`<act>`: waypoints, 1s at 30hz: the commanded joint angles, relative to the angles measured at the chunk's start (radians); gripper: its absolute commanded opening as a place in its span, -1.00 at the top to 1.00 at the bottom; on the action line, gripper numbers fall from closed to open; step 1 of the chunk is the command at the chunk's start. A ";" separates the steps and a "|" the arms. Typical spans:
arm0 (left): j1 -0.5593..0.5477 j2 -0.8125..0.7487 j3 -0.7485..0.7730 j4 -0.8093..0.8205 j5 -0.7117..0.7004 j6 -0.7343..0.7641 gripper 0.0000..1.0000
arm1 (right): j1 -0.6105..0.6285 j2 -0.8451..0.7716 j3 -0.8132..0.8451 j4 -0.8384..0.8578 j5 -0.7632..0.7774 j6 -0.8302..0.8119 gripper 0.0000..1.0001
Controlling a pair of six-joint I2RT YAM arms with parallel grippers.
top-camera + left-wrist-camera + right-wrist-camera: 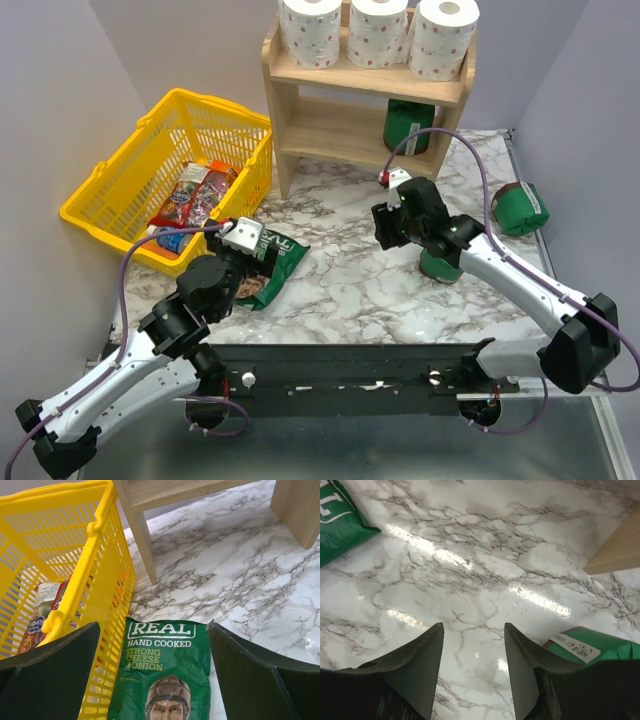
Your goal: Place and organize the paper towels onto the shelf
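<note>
The 3 paper towels [378, 30] stood side by side on the top tier of the shelf [320, 125]. In front of the shelf, the left claw [152, 630] and the right claw [474, 630] both hung spread and empty above the desk [350, 280].

You saw a glossy, smooth marble-patterned tabletop [470, 580] throwing back bright glare. The shelf [330, 125] was pale, matt bare wood. The paper towels [377, 35] were soft, matt white paper. The basket [112, 575] was smooth, slightly shiny yellow plastic mesh. The crisp bag [165, 670] was glossy green film. The right gripper [472, 665] had dark, matt fingers [415, 675].
</note>
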 commanded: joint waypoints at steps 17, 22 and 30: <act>0.001 -0.046 0.018 -0.006 -0.017 -0.015 -0.98 | -0.074 -0.020 -0.014 -0.182 0.442 0.198 -0.81; 0.001 -0.039 0.016 -0.008 -0.021 -0.013 -0.98 | -0.091 -0.034 -0.023 -0.165 0.440 0.204 -0.93; 0.001 -0.032 0.015 -0.003 -0.021 -0.015 -0.98 | -0.119 -0.008 -0.052 -0.165 0.420 0.247 -0.96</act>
